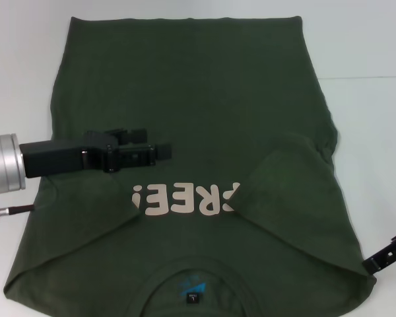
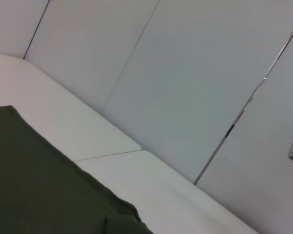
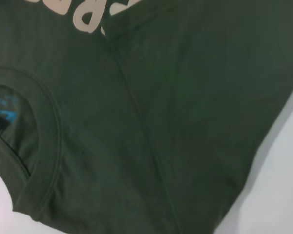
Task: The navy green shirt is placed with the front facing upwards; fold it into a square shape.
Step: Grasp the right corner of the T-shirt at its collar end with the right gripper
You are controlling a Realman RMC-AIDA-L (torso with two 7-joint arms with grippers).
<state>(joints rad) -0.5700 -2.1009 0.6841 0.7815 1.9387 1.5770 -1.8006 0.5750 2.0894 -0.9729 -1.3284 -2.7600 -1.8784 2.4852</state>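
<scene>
The navy green shirt (image 1: 198, 86) lies spread on the white table (image 1: 373, 132), collar toward me. Its cream letters (image 1: 185, 198) read upside down. A flap from the shirt's right side is folded inward and covers the first letter. The neck label (image 1: 193, 298) shows inside the collar. My left gripper (image 1: 152, 146) reaches in from the left and hovers over the shirt's left half, open and holding nothing. My right gripper (image 1: 388, 254) sits just off the shirt's near right corner, mostly out of frame. The right wrist view shows the collar (image 3: 44, 146) and the folded flap's edge (image 3: 136, 112).
Bare white tabletop borders the shirt on both sides. In the left wrist view, a corner of the shirt (image 2: 34, 185) lies on the table before a pale panelled wall (image 2: 185, 73).
</scene>
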